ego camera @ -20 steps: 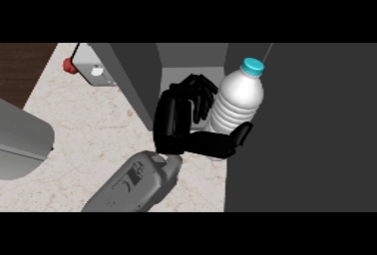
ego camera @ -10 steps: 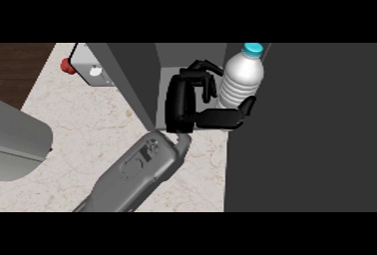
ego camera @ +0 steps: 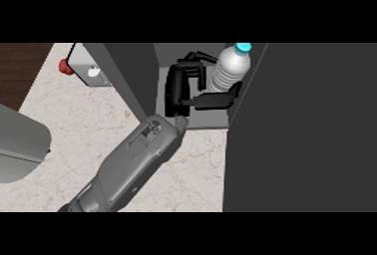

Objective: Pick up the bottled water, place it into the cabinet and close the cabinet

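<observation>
Your hand was curled round the bottled water, fingers arched over its left shoulder and thumb reaching across in front of its lower body, so the bottle sat pinched between them. You could not tell from this view which of your two hands it was; its grey forearm came up from the lower left. No other hand showed anywhere in the view.

The bottle stood upright with its blue cap on top, inside the opening of the cabinet, over the paler floor of the compartment and close against the right side of the opening.

You had tight quarters there. The cabinet's dark left wall ran just beside the back of your hand, and a wide dark panel, likely the open cabinet door, filled the whole right side, touching or nearly touching the bottle.

Outward on the marble counter, a small grey box with a red knob stood left of the cabinet, and a grey rounded object lay at the left edge, well apart from your arm.
</observation>
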{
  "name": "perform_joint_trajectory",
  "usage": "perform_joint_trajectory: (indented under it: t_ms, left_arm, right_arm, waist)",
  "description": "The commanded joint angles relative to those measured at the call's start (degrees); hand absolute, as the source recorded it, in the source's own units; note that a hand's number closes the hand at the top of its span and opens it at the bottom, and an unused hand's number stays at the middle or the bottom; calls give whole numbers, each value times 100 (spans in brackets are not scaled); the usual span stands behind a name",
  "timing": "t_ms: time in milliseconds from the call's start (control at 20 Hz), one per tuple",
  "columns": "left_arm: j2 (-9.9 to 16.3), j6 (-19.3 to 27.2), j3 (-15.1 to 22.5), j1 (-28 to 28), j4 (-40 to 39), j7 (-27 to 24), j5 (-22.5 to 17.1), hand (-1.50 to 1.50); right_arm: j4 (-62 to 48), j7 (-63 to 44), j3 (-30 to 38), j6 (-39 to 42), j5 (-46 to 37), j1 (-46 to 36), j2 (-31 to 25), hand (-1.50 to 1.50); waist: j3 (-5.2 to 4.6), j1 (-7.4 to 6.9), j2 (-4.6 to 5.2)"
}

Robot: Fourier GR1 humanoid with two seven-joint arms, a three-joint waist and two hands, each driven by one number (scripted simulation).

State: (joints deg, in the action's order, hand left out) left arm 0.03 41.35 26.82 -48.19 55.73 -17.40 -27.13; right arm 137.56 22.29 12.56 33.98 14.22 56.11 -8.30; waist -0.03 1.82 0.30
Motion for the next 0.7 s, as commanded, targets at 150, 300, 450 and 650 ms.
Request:
perform_joint_trajectory:
  t_ms: [150,300,450,650]
  left_arm:
    - [-3,-162,-486,-299,-732,-449,-547,150]
    - [-3,-166,-529,-382,-1429,-1036,-708,150]
    - [-3,-486,-783,-768,-1794,-963,-640,150]
    - [55,-521,-726,-1151,-2690,-1242,-197,150]
  right_arm:
    - [566,-380,68,92,908,177,12,-150]
    - [520,-366,117,156,941,14,-135,-150]
    - [514,-466,202,125,1063,-29,-120,-150]
    - [175,-199,81,199,734,-161,-13,-150]
  waist:
    - [-3,31,7]
    - [-6,145,60]
    - [-3,39,29]
    - [2,73,41]
